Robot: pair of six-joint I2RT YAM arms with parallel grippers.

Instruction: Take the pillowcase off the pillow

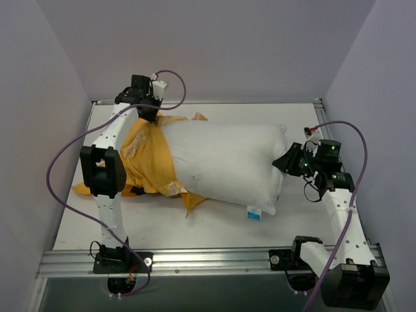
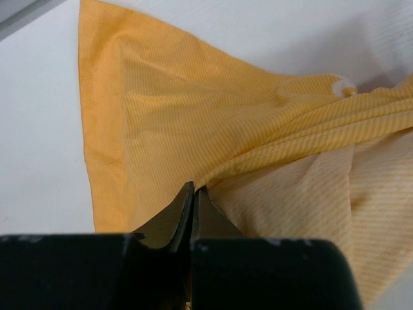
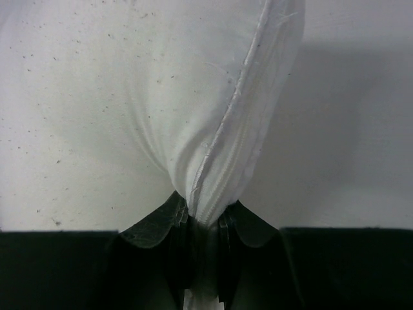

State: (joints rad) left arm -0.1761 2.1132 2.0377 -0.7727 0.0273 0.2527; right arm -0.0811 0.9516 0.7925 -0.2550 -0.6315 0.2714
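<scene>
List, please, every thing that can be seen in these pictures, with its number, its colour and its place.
pillow: one, white, lying across the middle of the table, mostly uncovered
pillowcase: one, orange-yellow, bunched around the pillow's left end
tag: one, blue and white, at the pillow's near edge
table: one, white, under everything
rail: one, silver, along the table's near edge
cables: two, purple, one looping from each arm
left hand: one, black, shut on the pillowcase, far left
right hand: one, black, shut on the pillow's right end, at the seam
</scene>
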